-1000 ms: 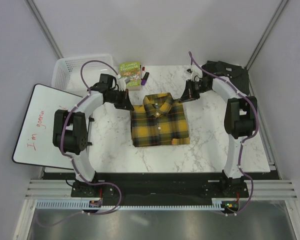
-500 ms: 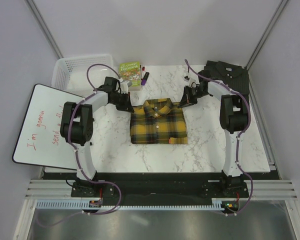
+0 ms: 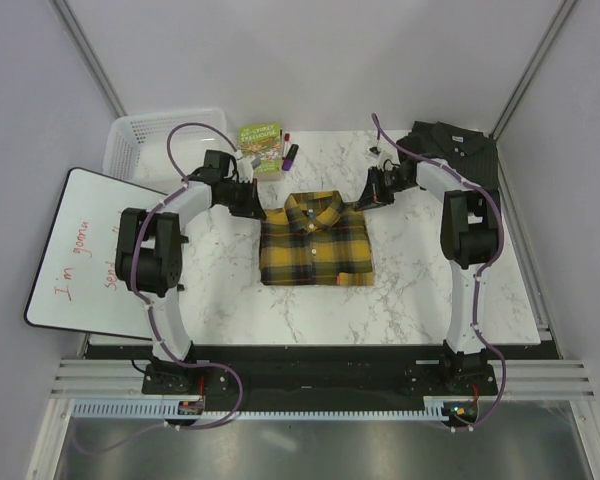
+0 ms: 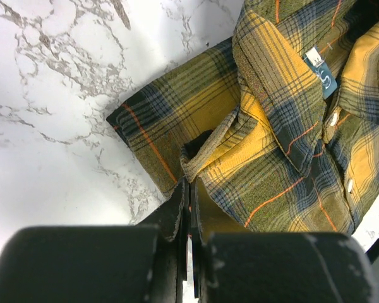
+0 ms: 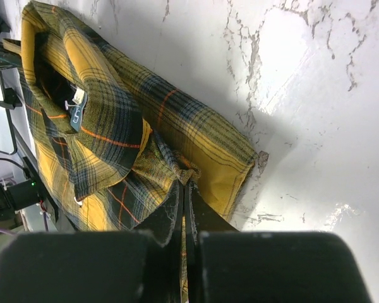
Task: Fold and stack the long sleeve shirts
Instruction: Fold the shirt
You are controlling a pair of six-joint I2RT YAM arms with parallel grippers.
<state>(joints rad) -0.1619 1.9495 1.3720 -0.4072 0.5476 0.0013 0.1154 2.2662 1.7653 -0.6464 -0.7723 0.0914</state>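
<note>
Two shirts lay on the table [image 3: 410,290]. The plaid shirt [image 3: 315,242] sat folded near the middle, buttoned front up, with its collar toward the far edge. The grey shirt [image 3: 455,148] lay folded in the far right corner, well apart from the plaid one.

The left gripper [image 3: 252,205] was at the plaid shirt's far left shoulder. In the left wrist view its fingers [image 4: 177,211] were pressed together on a fold of the cloth there. The right gripper [image 3: 365,197] was at the far right shoulder, and its jaws were likewise closed on a pinch of plaid fabric.

A white basket [image 3: 145,140] stood at the far left corner. A green book [image 3: 261,145] and a purple marker [image 3: 291,153] lay by the far edge. A whiteboard [image 3: 75,270] with red writing hung over the left edge.
</note>
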